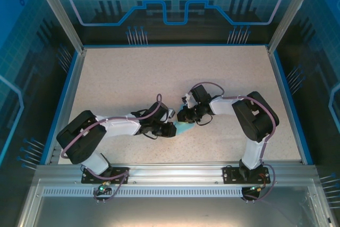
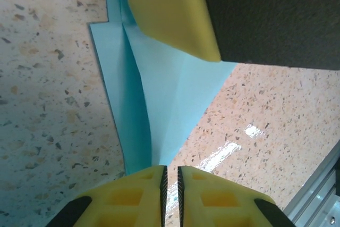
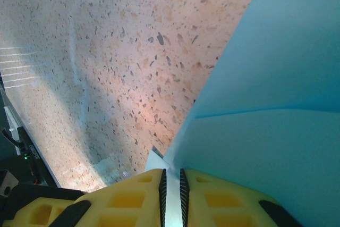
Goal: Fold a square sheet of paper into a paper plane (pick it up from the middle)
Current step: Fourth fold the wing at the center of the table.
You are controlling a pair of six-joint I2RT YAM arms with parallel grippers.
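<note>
Light-blue paper [image 2: 159,104] tapered down behind one of the left gripper's [image 2: 171,174] yellow fingers [image 2: 133,195]. They were closed almost to touching, with no paper between the ribbed pads. In the right wrist view the right gripper [image 3: 171,176] stood the same way. Its fingers [image 3: 223,198] were drawn nearly together, but with a pale edge of the paper [image 3: 276,104] caught in the gap between them. From there the sheet spread up and away to the right in two overlapping layers.

Seen from the left wrist, the paper was partly folded. It showed a long crease along its left side and a triangular face in the middle. Its far end passed under a yellow finger [image 2: 175,19] of the other gripper.

From above, the left gripper [image 1: 169,129] and right gripper [image 1: 187,115] met nose to nose near the middle of the speckled table [image 1: 159,73], a little toward the near edge. The paper [image 1: 183,128] showed as a small blue patch between them. Both arms were bent inward from their bases.
</note>
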